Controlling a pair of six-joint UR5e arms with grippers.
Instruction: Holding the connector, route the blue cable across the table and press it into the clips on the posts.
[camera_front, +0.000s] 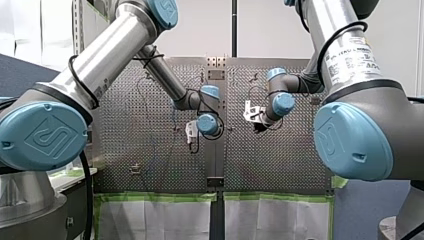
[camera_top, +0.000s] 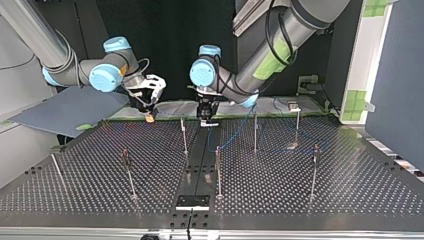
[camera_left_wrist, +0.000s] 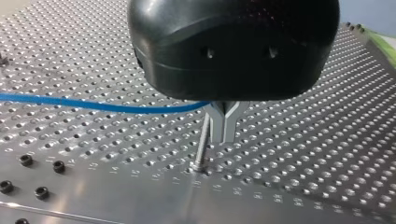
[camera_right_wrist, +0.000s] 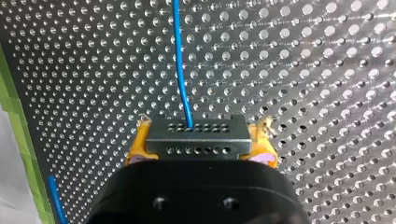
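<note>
My right gripper (camera_right_wrist: 201, 156) is shut with its yellow pads (camera_right_wrist: 136, 151) on a grey metal connector (camera_right_wrist: 195, 137). The blue cable (camera_right_wrist: 180, 60) leaves the connector and runs ahead over the perforated plate. In the top view this gripper (camera_top: 149, 116) hangs near the far edge at the left. My left gripper (camera_left_wrist: 224, 126) has metal fingers shut on the blue cable (camera_left_wrist: 93, 105), which stretches away sideways just above the table. A thin post (camera_left_wrist: 203, 140) stands right beside those fingers. In the top view my left gripper (camera_top: 206, 119) is near the middle, with the cable (camera_top: 232, 136) sagging from it.
Several thin posts stand on the plate, among them post (camera_top: 184, 134), post (camera_top: 255, 132) and post (camera_top: 218, 170). A black plate (camera_top: 192, 201) lies at the near edge. A grey-blue board (camera_top: 70, 110) lies at the top view's left. Green tape (camera_front: 155, 197) lines the table edge.
</note>
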